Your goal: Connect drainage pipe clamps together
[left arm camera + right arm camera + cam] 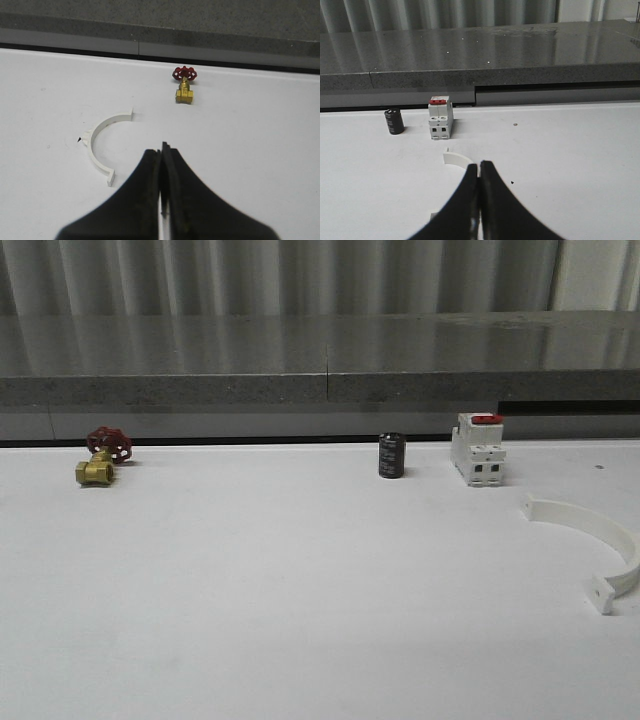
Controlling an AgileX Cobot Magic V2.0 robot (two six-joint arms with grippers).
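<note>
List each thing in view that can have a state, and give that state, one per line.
Left gripper: shut, empty, above the table.
Right gripper: shut, empty.
Left clamp half: flat on the table, alone, unjoined.
Right clamp half: flat on the table, unjoined, near the breaker.
Breaker: upright, red switch on top.
Valve: lying on the table, red handwheel tilted.
Black cylinder: upright.

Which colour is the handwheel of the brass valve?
Red handwheel, clearest in the left wrist view.
</note>
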